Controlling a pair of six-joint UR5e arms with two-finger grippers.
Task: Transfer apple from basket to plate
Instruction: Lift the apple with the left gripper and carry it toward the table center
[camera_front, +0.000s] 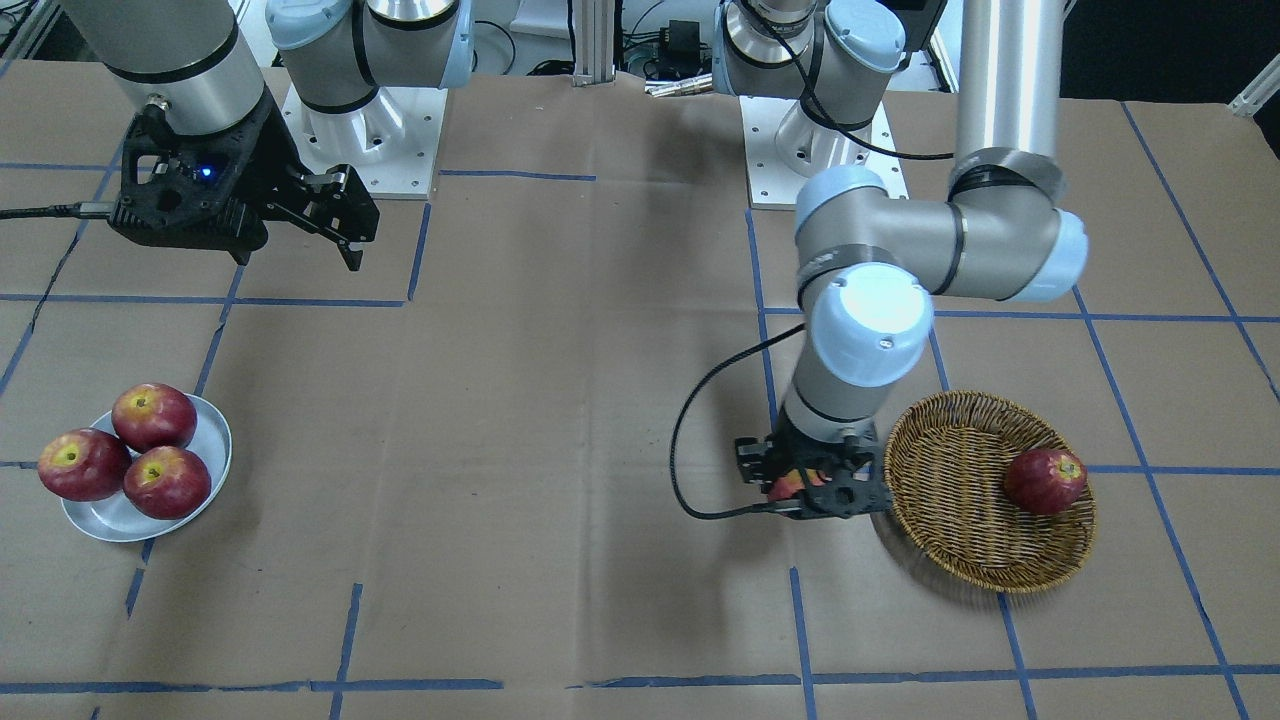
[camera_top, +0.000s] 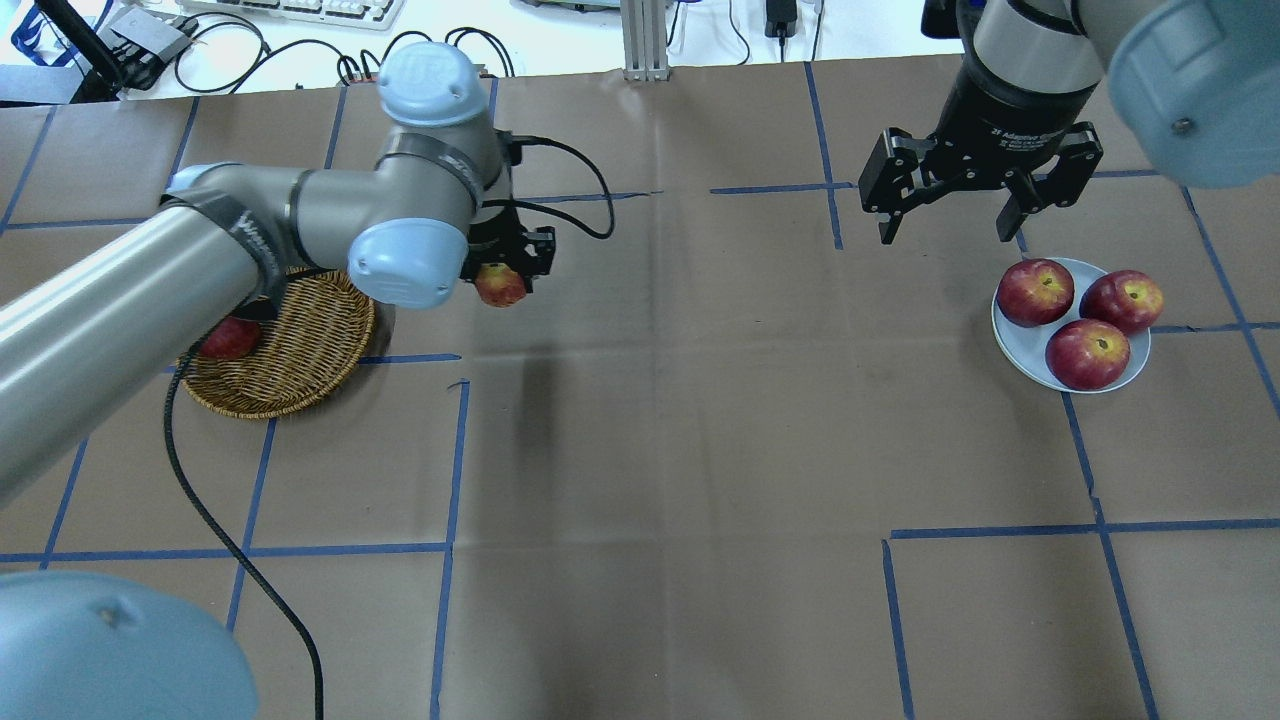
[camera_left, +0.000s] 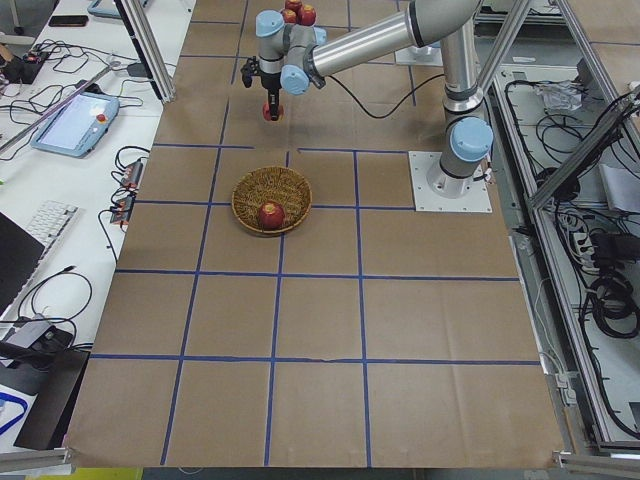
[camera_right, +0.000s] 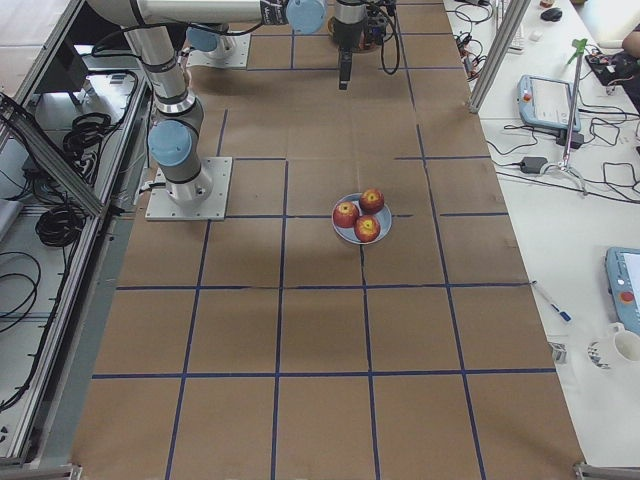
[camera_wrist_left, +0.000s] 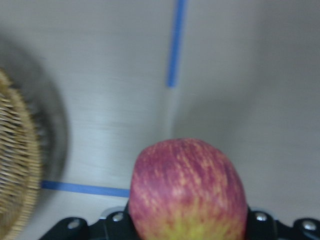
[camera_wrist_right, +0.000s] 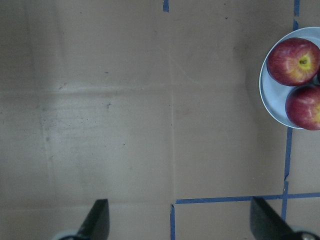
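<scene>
My left gripper (camera_top: 503, 272) is shut on the pinkish-red, yellow-streaked apple (camera_top: 500, 286) and holds it above the table just right of the wicker basket (camera_top: 300, 360). The apple fills the lower left wrist view (camera_wrist_left: 189, 192) and peeks out under the gripper in the front-facing view (camera_front: 790, 486). The basket's edge shows in the left wrist view (camera_wrist_left: 17, 165). One dark red apple (camera_front: 1044, 480) lies in the basket (camera_front: 950, 500). The pale plate (camera_top: 1020, 350) at the right holds three dark red apples (camera_top: 1088, 353). My right gripper (camera_top: 955, 215) hangs open and empty behind the plate.
Brown paper with blue tape lines (camera_top: 450, 450) covers the table. A black cable (camera_top: 200, 500) trails from the left arm across the table. Both arm bases (camera_front: 360, 130) stand at the robot's side of the table.
</scene>
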